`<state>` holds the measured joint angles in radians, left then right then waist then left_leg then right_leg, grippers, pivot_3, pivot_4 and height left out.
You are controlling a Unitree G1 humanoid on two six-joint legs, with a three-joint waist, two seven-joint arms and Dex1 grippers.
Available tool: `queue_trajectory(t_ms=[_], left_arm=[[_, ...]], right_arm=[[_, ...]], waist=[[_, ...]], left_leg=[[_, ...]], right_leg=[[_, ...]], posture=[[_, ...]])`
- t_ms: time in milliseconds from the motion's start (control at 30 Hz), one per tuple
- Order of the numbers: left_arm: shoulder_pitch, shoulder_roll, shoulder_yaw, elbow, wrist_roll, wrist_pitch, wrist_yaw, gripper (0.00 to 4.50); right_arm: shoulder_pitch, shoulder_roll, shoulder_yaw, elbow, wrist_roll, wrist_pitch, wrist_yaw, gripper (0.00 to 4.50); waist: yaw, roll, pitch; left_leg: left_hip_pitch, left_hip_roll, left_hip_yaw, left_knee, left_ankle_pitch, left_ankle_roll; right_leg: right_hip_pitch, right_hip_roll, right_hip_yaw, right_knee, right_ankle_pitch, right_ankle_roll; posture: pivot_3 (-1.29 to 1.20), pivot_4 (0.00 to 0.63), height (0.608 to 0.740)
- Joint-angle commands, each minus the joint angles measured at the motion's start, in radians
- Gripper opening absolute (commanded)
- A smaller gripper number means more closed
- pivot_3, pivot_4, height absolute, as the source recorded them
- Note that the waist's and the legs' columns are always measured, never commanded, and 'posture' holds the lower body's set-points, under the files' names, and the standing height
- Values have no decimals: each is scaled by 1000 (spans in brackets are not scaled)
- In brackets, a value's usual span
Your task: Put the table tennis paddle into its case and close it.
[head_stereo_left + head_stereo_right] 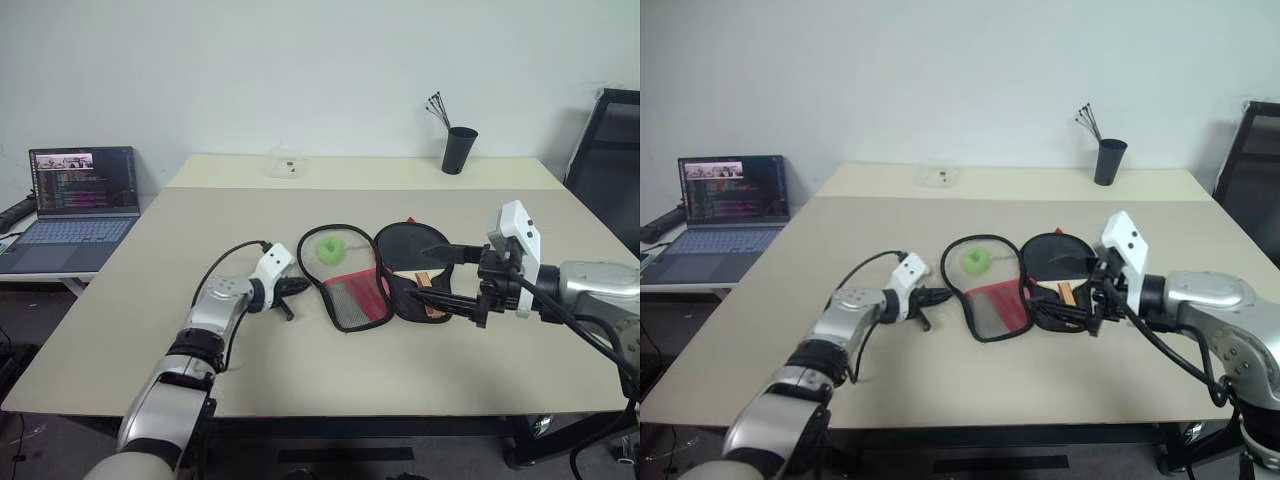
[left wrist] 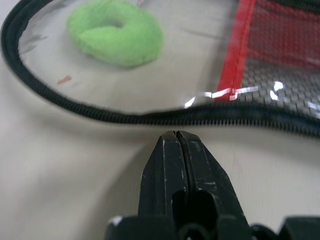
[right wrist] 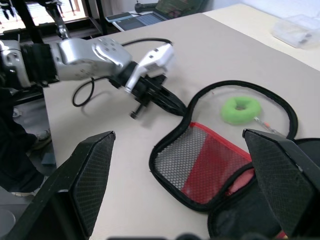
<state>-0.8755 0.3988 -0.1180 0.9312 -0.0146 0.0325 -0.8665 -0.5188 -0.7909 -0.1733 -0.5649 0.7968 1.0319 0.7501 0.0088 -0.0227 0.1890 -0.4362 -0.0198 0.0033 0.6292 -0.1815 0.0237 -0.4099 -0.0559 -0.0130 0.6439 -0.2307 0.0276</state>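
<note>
Roughly halfway, by my read. Case lies unzipped and spread flat mid-table, mesh/red flap toward robot's left, green ball charm on the clear half. Paddle sits on the case's other half, black face up, wood handle showing, so it looks placed but not enclosed. L gripper pinched shut on nothing, tips just beside zip edge. R gripper fingers spread wide, hovering above the case, holding nothing. Left to do: fold flap over, run zip.
</note>
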Motion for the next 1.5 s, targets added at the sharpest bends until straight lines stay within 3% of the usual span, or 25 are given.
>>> queue_trajectory(t_ms=[33,267,500,667,867,1267,1500], left_arm=[[-56,-47,20,83,1,-41,26,38],[-137,-98,39,190,6,-94,38,38],[-287,-140,65,172,-28,-115,-29,38],[-409,-226,71,225,-26,-124,-34,38],[-466,-333,68,319,12,-135,55,38],[-483,-392,79,375,58,-146,173,38],[-462,-337,115,349,38,-162,125,38]], right_arm=[[-2,-3,-22,-25,19,-17,-25,4500],[23,-1,-76,-31,61,0,-91,4500],[141,-102,-175,-34,79,5,-76,4500],[267,-181,-281,-9,47,-3,-60,4500],[342,-176,-333,-20,46,9,-109,4500],[254,-114,-257,48,7,8,-273,4500],[166,-79,-204,135,-1,44,-319,4500]], waist=[[1,0,0],[15,-1,0],[18,-7,4],[16,-8,4],[9,-8,5],[9,-9,5],[8,-9,5]], left_leg=[[0,0,0,0,0,0],[0,0,0,1,0,0],[-5,-1,-2,2,0,0],[-6,-2,-1,2,0,0],[-4,-2,0,2,0,0],[-3,-2,2,2,0,0],[-3,-2,2,2,0,0]], right_leg=[[0,0,0,0,0,0],[1,0,-1,0,0,1],[-2,0,-2,-1,1,1],[-2,0,-2,-1,0,2],[-2,1,-2,1,-2,7],[-2,1,-1,1,-1,9],[-2,1,-1,1,-1,9]], posture=[[0,150,740],[0,150,740],[0,150,740],[0,150,740],[0,150,740],[0,150,740],[0,150,740]])
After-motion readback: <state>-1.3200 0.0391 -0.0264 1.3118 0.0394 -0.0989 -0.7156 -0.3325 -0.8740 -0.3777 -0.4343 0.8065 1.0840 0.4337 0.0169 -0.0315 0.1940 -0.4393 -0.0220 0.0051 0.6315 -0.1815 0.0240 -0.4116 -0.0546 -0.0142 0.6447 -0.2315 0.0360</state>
